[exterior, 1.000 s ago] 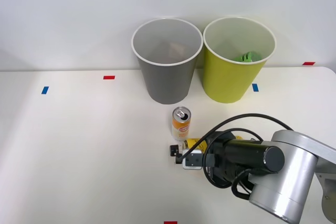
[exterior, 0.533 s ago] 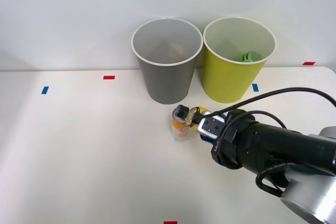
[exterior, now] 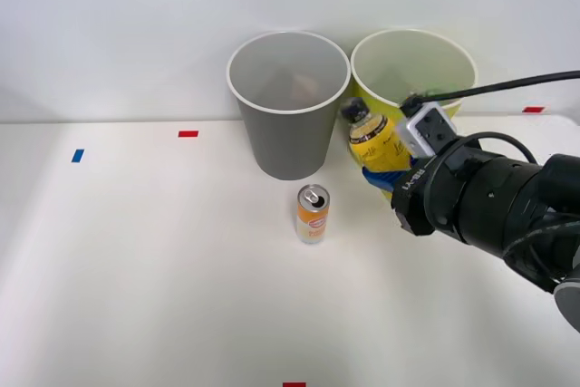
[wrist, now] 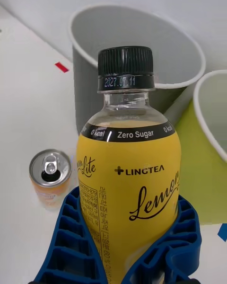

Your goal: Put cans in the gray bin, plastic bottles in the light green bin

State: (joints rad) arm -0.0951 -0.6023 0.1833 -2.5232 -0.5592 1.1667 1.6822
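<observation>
Right gripper [exterior: 379, 172] jaws pinching yellow Linctea lemon bottle [exterior: 372, 140], lifted off desk [exterior: 136, 269], before light green bin [exterior: 453, 61], not yet dropped. Orange can [exterior: 312, 214] upright on desk, 6 o'clock of gray bin [exterior: 288, 106]: unsorted.

1. We see a glossy clear plastic bottle [wrist: 128, 170] with a smooth yellow label and a ridged black cap.
2. We see ribbed blue fingers [wrist: 71, 246] that look like matt plastic.
3. The can [exterior: 312, 214], centre frame, has a shiny metal top.
4. The gray bin [exterior: 288, 124] and light green bin [exterior: 399, 147] look like smooth plastic.
5. The table [exterior: 136, 260] is matt white.
</observation>
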